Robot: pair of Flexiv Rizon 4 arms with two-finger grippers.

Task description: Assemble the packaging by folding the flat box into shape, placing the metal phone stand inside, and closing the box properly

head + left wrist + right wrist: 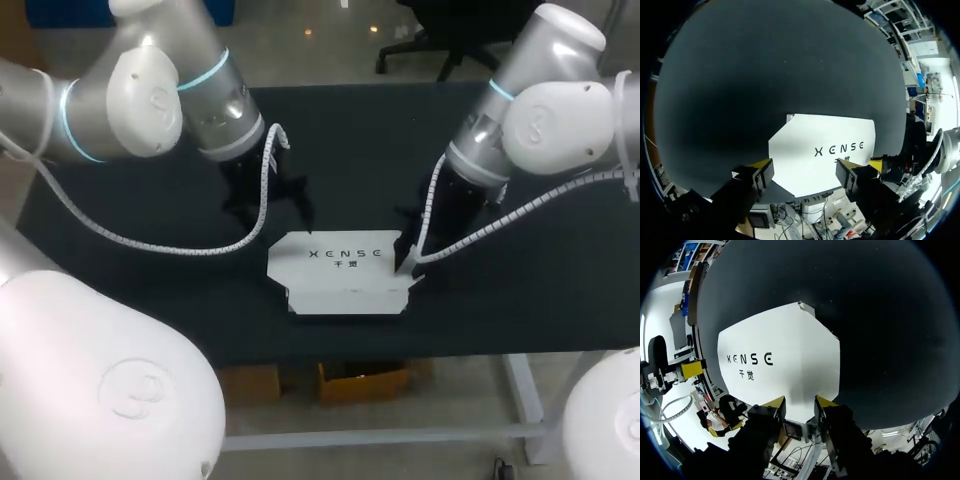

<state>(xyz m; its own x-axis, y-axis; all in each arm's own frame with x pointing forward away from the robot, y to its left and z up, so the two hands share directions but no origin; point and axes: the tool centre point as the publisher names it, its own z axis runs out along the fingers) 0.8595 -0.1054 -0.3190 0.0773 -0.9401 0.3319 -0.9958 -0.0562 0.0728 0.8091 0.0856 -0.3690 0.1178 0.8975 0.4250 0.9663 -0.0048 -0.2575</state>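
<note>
The flat box (340,272) lies on the black table (520,300), close to the front edge and about at its middle. It is white, its printed face is up, and it is not yet folded into shape. Small flaps stick out at its front left and front right corners.

The right gripper (412,252) stands at the right edge of the box. In the right wrist view this gripper (800,402) has its two yellow fingertips (775,401) only a narrow gap apart, over the near edge of the box; whether they touch the cardboard cannot be told.

The left gripper (268,203) hangs over the table just behind the back left corner of the box. In the left wrist view this gripper (817,167) has its fingers (762,166) spread wide, and the box shows below and between them, apart from both.
</note>
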